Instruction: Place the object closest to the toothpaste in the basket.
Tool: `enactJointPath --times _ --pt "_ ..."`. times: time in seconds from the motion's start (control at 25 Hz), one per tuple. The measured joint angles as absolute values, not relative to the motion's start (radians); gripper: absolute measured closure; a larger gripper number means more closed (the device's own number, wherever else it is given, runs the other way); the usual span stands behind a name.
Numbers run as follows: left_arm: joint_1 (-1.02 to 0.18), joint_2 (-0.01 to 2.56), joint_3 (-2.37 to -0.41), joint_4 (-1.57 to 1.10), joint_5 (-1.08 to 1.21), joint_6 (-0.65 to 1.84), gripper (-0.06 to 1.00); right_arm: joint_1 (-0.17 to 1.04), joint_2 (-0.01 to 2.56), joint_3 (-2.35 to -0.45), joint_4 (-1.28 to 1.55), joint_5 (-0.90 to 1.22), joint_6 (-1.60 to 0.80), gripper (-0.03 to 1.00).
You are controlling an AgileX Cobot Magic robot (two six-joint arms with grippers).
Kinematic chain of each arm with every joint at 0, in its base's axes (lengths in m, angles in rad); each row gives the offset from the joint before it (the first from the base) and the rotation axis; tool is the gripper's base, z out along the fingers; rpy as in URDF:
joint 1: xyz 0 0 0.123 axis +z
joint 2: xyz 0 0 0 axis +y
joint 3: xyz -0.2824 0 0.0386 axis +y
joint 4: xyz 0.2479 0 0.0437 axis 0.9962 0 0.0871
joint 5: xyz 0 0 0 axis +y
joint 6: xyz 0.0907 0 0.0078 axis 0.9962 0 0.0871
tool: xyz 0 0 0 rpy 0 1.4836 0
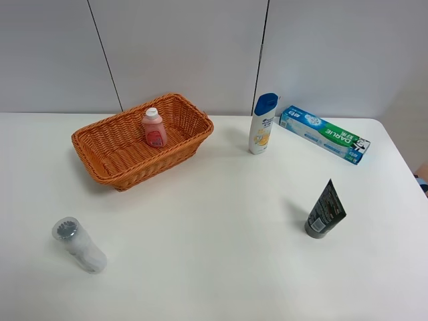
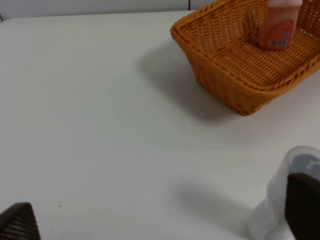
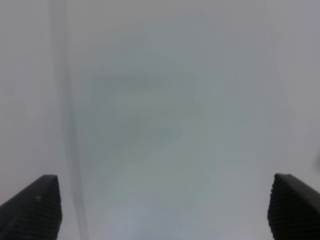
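Standing upright just beside the toothpaste box (image 1: 324, 134), the shampoo bottle (image 1: 262, 124) sits on the right arm's side, whose hand (image 3: 160, 205) is spread apart, empty.

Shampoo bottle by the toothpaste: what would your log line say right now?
shampoo bottle: upright beside toothpaste | basket: holds pink bottle | both pincers: open, empty

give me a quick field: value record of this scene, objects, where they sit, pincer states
basket: wicker, back left of table, holds a pink bottle standing upright
toothpaste box: lying flat, back right
shampoo bottle: upright, just left of the toothpaste box, nearest thing to it
dark tube: standing on its cap, right front
clear bottle: standing upright, left front
left pincer: open, empty, beside the clear bottle
right pincer: open, empty
task status: shampoo bottle not yet in basket
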State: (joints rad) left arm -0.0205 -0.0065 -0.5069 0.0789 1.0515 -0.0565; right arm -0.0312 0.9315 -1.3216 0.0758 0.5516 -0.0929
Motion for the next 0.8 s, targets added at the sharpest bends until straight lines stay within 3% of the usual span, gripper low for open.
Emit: enactJointPath --times 0.16,0.36,0.56,0.8 --pt "-0.021 -0.006 -0.507 0.079 1.052 -0.056 -0.05 -0.182 0.601 -0.947 0.146 0.544 -0.093 0.15" --pt "-0.021 -0.006 -0.507 0.079 1.052 -0.056 -0.05 -0.206 0.246 -0.644 0.169 0.735 -0.093 0.15" --pt "-0.021 -0.006 -0.507 0.079 1.052 -0.056 -0.05 -0.206 0.023 -0.572 0.148 0.920 -0.093 0.15" --pt "-0.021 -0.006 -0.507 0.079 1.052 -0.056 -0.05 -0.205 -0.002 -0.538 0.138 1.000 -0.093 0.15"
